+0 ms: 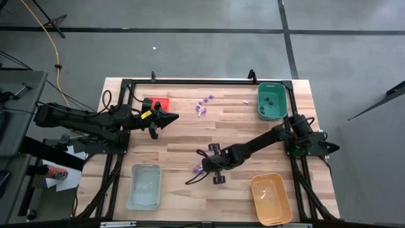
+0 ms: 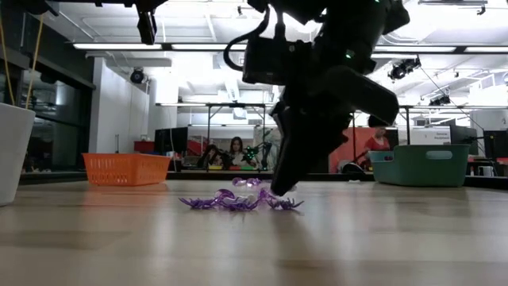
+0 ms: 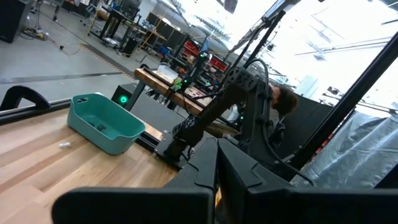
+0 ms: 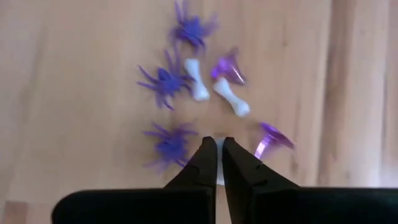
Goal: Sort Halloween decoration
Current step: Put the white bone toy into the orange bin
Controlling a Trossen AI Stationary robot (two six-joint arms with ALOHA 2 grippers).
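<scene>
The Halloween decoration lies in two small heaps on the wooden table. One heap point(image 1: 204, 105) is near the far edge. The other heap point(image 2: 238, 200) lies under my right gripper point(image 4: 219, 144): purple spiders point(image 4: 165, 81), two whitish bones point(image 4: 231, 98) and purple hat-like pieces point(image 4: 272, 140) flat on the wood. My right gripper point(image 1: 201, 167) slants down just above this heap, shut on a tiny whitish piece. My left gripper point(image 1: 168, 117) hovers shut beside the red tray point(image 1: 157, 102), above the table. My right gripper pinches a tiny whitish piece point(image 4: 218, 138) between its two fingertips, coming from above on a slant. Only a sliver shows at the tips and through the narrow slit between the fingers. Which part it has, I cannot tell. The tips stand just above the wood.
A green tray point(image 1: 272, 101) with a few dark pieces stands far right, an orange tray point(image 1: 271, 197) near right, and a pale blue tray point(image 1: 144, 185) near left. A black frame point(image 1: 190, 81) runs along the table's far edge. Bare wood lies in the middle. People sit beyond the table.
</scene>
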